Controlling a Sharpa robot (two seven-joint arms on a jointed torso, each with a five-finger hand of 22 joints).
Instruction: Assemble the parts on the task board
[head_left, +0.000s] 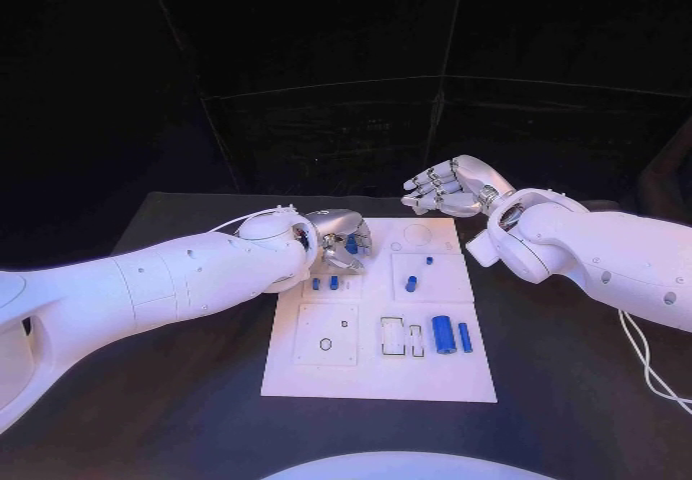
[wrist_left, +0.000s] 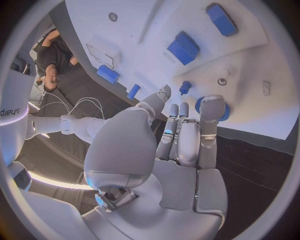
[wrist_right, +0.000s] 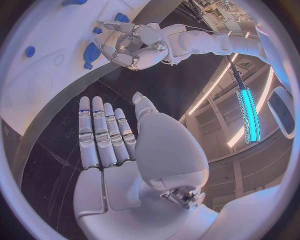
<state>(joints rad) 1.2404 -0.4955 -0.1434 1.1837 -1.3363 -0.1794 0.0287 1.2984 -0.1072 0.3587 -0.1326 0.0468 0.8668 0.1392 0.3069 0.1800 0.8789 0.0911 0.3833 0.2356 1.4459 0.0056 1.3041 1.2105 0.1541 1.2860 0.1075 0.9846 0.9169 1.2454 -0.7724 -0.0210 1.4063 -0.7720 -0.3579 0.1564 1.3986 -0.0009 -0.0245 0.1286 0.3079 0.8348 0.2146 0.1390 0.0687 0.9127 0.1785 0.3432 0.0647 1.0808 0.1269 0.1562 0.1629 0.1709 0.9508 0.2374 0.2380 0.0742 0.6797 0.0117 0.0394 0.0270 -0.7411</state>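
Black tabletop is carrying the white task board (head_left: 378, 375), where the left hand (head_left: 336, 245) is reaching over the far-left corner with fingertips above a round blue part (wrist_left: 224, 111), while the right hand (head_left: 450, 187) is hovering flat and empty, beyond the board's far edge.
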